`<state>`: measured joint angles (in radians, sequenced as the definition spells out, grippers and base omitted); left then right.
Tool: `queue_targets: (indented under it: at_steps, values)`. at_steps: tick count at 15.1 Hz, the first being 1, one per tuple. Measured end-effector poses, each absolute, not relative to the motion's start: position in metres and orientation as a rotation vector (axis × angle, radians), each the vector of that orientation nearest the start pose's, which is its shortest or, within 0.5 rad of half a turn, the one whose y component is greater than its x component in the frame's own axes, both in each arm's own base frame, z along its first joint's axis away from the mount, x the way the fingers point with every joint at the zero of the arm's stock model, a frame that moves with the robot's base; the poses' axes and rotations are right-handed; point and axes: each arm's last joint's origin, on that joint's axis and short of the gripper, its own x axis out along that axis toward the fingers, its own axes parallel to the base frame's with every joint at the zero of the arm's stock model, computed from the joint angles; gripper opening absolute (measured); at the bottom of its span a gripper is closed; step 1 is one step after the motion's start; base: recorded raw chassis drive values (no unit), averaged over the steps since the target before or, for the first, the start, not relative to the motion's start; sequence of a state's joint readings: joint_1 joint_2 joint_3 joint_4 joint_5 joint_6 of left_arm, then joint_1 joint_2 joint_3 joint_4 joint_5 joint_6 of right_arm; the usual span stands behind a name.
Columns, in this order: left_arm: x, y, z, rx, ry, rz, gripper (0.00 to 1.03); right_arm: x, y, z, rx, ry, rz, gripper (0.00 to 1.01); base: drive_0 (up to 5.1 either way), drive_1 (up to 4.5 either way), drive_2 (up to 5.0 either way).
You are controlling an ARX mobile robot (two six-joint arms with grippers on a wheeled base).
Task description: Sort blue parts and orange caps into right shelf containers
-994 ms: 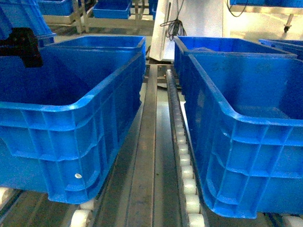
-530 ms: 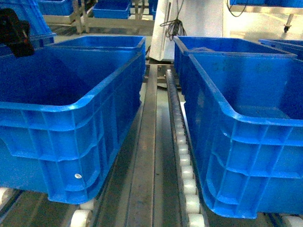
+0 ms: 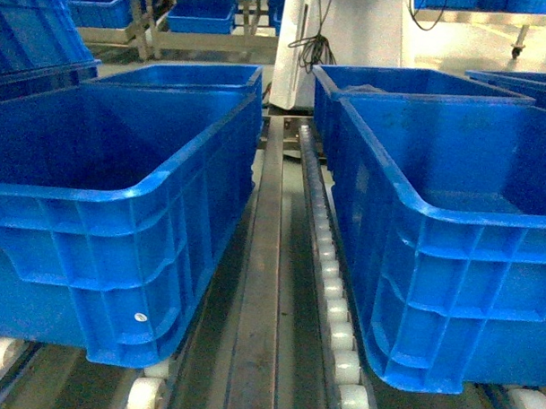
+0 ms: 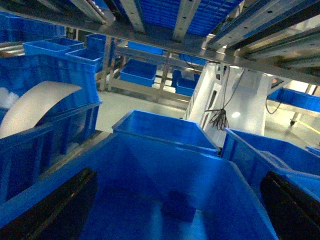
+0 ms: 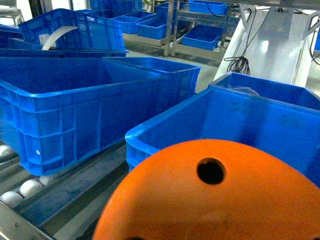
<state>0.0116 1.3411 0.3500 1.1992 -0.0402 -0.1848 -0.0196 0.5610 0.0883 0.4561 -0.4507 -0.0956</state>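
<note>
Right up against the right wrist cam, orange cap filling 6 o'clock, right grip can't tell, left fingers spread wide over blue crate

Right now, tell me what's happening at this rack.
The robot faces two large blue crates on the roller shelf, the left crate and the right crate. The right wrist camera is filled by an orange cap close to the lens, apparently carried beside the right crate. The left hand hangs over the left crate's interior, fingers apart with nothing between them. Neither hand shows in the head view.
</note>
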Motion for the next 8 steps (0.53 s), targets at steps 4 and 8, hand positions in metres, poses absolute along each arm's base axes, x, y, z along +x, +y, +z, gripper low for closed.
queue_targets:
  at_steps: [4,8]
  values:
    - [0.187,0.002,0.207,-0.172,-0.227,0.040,0.98,0.136,0.010,0.184,-0.090,-0.004,0.431,0.42,0.0,0.00,0.0]
    - [0.159,0.005,0.199,-0.182,-0.204,0.080,0.98,0.136,0.010,0.184,-0.090,-0.004,0.432,0.42,0.0,0.00,0.0]
